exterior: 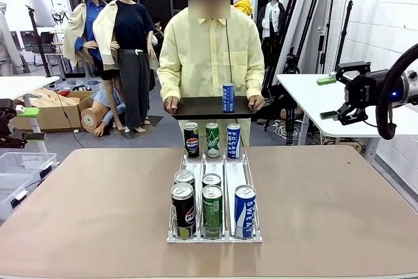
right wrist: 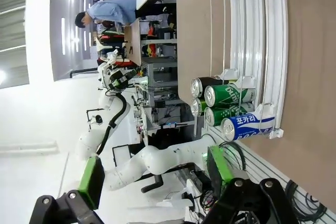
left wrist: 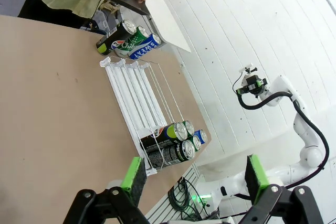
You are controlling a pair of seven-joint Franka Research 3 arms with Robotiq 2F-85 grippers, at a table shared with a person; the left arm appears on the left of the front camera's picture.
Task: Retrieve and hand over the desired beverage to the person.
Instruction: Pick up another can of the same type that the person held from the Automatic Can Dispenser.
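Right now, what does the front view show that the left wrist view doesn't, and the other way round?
Front view adds: a cardboard box and a clear plastic bin on the floor at left. Left wrist view adds: the left end effector close up, jaws open, and the right arm at full length. Shared: the clear can rack, the black tray with a blue can on it, and the right end effector, open.
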